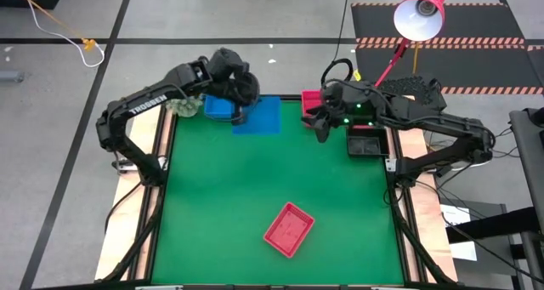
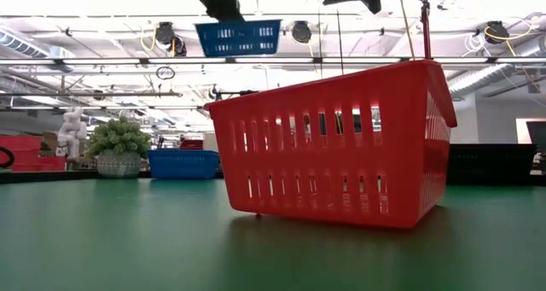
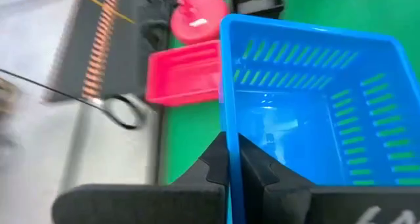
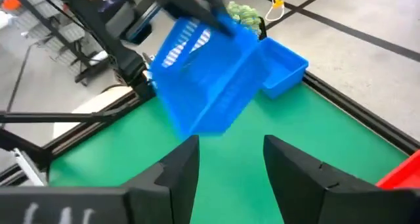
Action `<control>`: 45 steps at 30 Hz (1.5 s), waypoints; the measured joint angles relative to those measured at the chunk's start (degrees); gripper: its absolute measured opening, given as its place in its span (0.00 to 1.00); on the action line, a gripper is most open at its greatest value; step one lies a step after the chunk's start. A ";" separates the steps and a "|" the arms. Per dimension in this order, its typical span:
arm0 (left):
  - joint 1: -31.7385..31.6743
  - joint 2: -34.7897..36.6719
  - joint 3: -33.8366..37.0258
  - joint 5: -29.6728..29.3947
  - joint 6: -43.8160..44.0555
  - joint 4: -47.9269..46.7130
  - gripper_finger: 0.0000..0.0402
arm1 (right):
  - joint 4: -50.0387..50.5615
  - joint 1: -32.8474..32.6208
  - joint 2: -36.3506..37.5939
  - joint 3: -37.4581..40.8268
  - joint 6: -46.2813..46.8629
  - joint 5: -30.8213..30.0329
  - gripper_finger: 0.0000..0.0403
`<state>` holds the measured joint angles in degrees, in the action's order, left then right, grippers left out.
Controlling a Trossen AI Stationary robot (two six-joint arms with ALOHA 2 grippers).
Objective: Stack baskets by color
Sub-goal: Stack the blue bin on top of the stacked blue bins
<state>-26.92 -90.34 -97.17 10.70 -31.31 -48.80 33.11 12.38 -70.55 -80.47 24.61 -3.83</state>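
A blue basket (image 1: 262, 117) hangs above the table's far left part with my left gripper (image 1: 241, 97) shut on it; the low view shows this basket (image 2: 239, 37) high above the tabletop. A second blue basket (image 1: 218, 108) rests on its base at the far left edge. One red basket (image 1: 289, 229) sits on its base near the table's middle front, and another red basket (image 1: 311, 98) sits at the far right. My right gripper (image 4: 230, 159) hovers open near that far red basket, touching nothing. A black basket (image 1: 365, 142) sits by the right edge. My left gripper pinches the rim of one side wall (image 3: 229, 145) of the blue basket, one finger (image 3: 259, 171) inside the basket and one finger (image 3: 211, 166) outside. The fingers slant down from the table's far left. The basket is lifted clear of the table and hangs tilted.
A green fuzzy plant ball (image 1: 183, 108) sits beside the blue basket at the far left edge. A red lamp (image 1: 419, 16) stands at the far right corner, its round base (image 3: 197, 23) between the far red basket and the black basket. The green mat (image 1: 255, 179) is open across the middle.
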 joint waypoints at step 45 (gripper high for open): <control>-37.94 -7.81 1.46 20.00 -33.29 -8.08 0.01 | -2.27 -4.30 2.85 5.05 8.78 1.09 0.39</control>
<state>-64.86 -98.15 -95.70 30.70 -64.60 -56.88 30.84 8.08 -67.70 -75.42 33.39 -2.74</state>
